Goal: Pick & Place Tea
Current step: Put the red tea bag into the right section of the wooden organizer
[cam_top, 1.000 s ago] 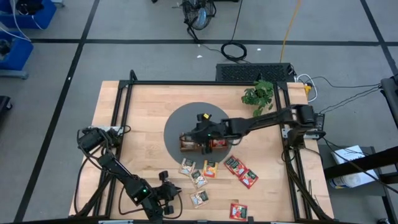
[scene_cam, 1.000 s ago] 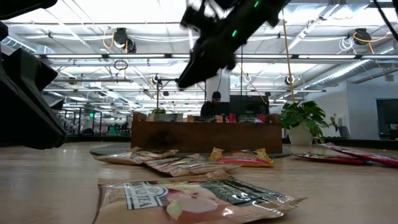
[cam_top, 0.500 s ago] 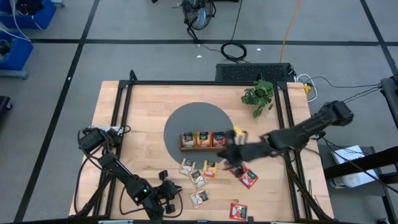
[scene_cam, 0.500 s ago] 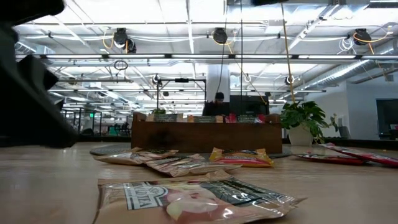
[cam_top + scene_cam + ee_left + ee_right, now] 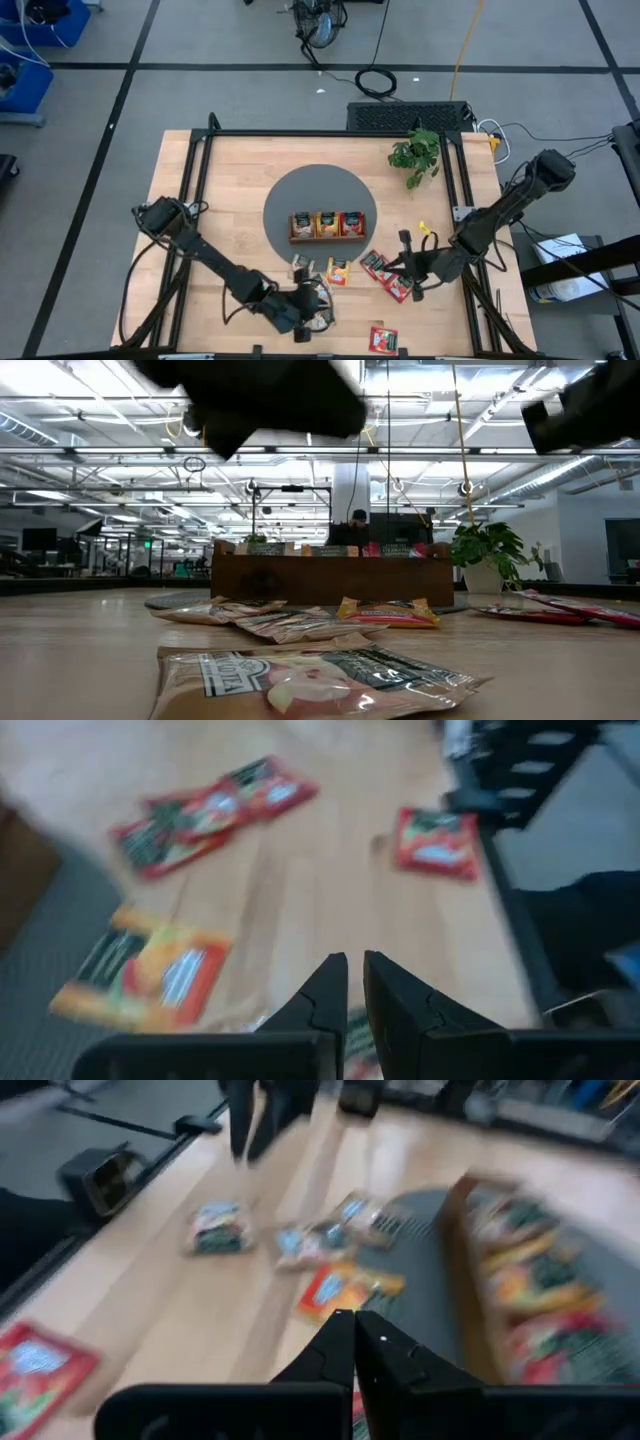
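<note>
Loose tea packets lie flat on the wooden table. Three beige ones (image 5: pixel 300 266) (image 5: pixel 318 286) and an orange one (image 5: pixel 338 270) lie near the middle. Three red ones (image 5: pixel 376 264) (image 5: pixel 399 287) lie to their right, and one red one (image 5: pixel 383 340) lies by the near edge. More packets stand in the wooden tray (image 5: pixel 325 226). My left gripper (image 5: pixel 316 306) (image 5: pixel 355 970) is slightly open and empty, low over the near beige packets. My right gripper (image 5: pixel 402 270) (image 5: pixel 355 1328) is shut and empty, over the three red packets.
The tray stands on a round grey mat (image 5: pixel 290 195). A potted plant (image 5: pixel 417 152) stands at the far right. A black frame rail (image 5: pixel 200 190) runs around the table. Both arms reach in low, close to each other, over the near half.
My right gripper has left the tray and swung toward the table's right and near edges, down over the red packets. My left arm has stretched out from the near-left corner toward the right, bringing its gripper over the loose packets.
</note>
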